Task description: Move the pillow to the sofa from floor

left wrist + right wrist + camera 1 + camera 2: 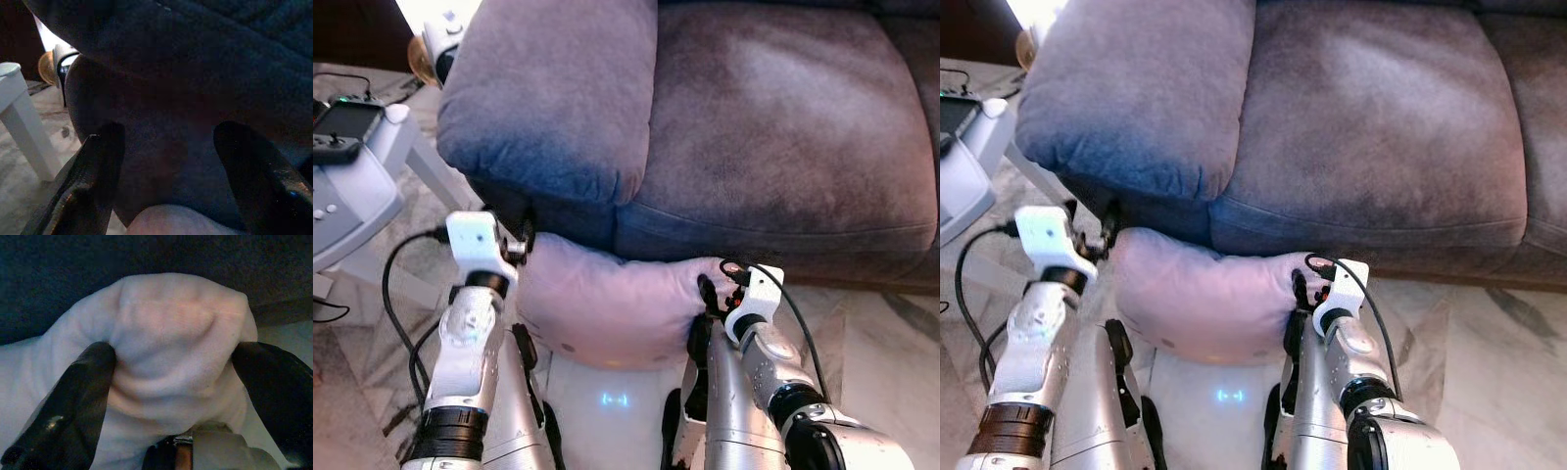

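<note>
The pink pillow [607, 308] hangs crosswise before the sofa [783, 147] seat's front edge. Right gripper [171, 377] jaws pinch its end; left gripper [168, 161] jaws spread wide beside it.

Bright glare top left, head views sharp, wrist views dim, blurred

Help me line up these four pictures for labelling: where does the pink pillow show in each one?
Left eye view: pillow low centre, between both arms, against the sofa front.
Right eye view: pillow low, left of centre.
Left wrist view: a pale edge of it between the black fingers.
Right wrist view: its corner pinched in the right claw.
Shared landmark: the sofa.
</note>
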Robot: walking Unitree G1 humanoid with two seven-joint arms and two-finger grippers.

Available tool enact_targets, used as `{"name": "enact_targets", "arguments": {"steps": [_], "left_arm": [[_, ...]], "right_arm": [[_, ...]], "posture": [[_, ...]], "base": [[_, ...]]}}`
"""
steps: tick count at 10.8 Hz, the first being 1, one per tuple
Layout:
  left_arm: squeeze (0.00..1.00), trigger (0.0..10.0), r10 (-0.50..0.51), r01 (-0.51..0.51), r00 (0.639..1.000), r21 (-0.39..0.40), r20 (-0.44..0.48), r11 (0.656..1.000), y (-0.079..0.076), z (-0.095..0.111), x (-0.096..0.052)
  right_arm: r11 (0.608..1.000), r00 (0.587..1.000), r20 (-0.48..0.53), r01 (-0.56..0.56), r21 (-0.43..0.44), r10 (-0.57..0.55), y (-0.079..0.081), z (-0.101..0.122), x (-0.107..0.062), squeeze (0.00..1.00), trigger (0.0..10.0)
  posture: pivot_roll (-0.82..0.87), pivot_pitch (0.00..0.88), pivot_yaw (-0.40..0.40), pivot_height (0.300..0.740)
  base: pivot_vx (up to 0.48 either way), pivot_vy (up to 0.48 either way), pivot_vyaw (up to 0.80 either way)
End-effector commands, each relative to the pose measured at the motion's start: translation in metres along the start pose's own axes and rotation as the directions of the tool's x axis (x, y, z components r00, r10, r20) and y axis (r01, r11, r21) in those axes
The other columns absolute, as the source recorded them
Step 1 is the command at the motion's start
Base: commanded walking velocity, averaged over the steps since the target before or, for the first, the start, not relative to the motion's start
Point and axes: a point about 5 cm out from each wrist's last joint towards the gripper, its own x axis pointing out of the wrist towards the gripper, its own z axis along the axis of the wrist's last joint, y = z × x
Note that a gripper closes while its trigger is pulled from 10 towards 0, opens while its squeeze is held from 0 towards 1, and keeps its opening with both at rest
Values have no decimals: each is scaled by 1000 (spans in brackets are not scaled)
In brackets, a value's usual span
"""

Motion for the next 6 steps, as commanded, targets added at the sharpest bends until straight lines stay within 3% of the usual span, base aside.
{"name": "enact_targets", "arguments": {"steps": [1,2,6], "left_arm": [[0,10000,16,-16,1000,-22,-21,1000,4,-1,-3],[0,10000,20,-21,999,-29,-30,999,5,-1,-3],[0,10000,10,-11,999,-25,-36,1000,2,6,2]], "right_arm": [[1000,1000,-23,8,-12,-8,-2,-8,-3,0,6471],[1000,1000,-19,5,-23,-6,-2,-8,-3,0,0],[999,1000,-15,-16,-46,15,1,-10,-3,0,0]], "posture": [[172,337,-61,473],[175,335,-60,473],[181,321,-59,473]], "base": [[0,0,0],[0,0,0],[0,0,0]]}}
